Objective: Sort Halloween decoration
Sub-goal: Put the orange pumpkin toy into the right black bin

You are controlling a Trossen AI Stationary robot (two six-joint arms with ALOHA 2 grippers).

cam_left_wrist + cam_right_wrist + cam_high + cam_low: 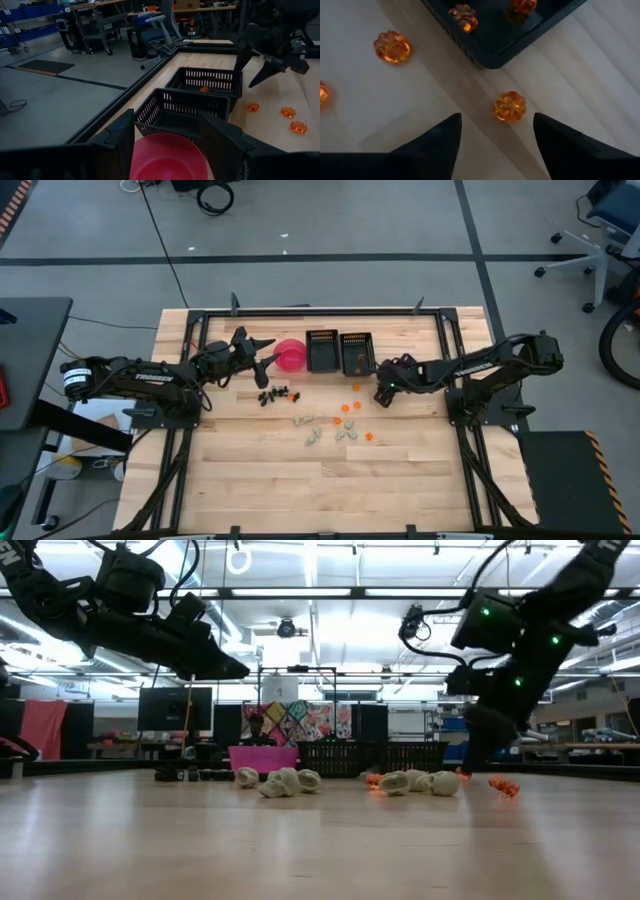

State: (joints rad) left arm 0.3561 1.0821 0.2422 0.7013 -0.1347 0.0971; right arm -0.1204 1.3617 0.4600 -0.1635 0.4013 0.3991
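Note:
Dark trinkets lie in a cluster near the pink bowl. Orange pieces and pale greenish-white pieces are scattered at mid-table. My left gripper is open and empty, hovering at the bowl's left rim; the bowl shows between its fingers. My right gripper is open and low over the table, just by the front right corner of the right tray. One orange pumpkin piece lies on the wood just ahead of its fingertips, untouched. Orange pieces lie in that tray.
Two black mesh trays stand side by side right of the bowl, near the table's far edge; the farther one holds an orange piece. More orange pieces lie loose on the wood. A black frame rail borders the table.

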